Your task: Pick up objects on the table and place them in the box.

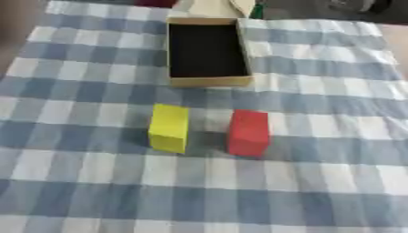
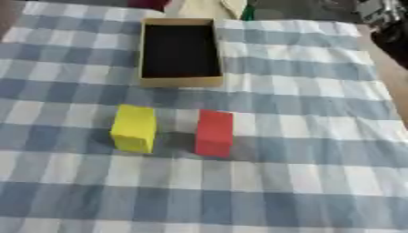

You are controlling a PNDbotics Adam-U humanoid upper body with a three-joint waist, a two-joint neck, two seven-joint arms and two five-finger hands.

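Observation:
A yellow block (image 1: 169,128) and a red block (image 1: 248,133) stand side by side on the checked cloth, a small gap between them. Beyond them lies an open cardboard box (image 1: 210,82) with a dark inside, nothing showing in it. A black and silver part of my right arm or hand (image 2: 381,13) shows at the upper right corner, far from the blocks and touching none of them. My left hand appears in neither view.
The blue and white checked cloth (image 1: 318,173) covers the table. Behind the box lie a pale flat thing (image 1: 213,8) and a dark red thing (image 1: 155,3). The table's right edge (image 2: 390,77) runs down the far right.

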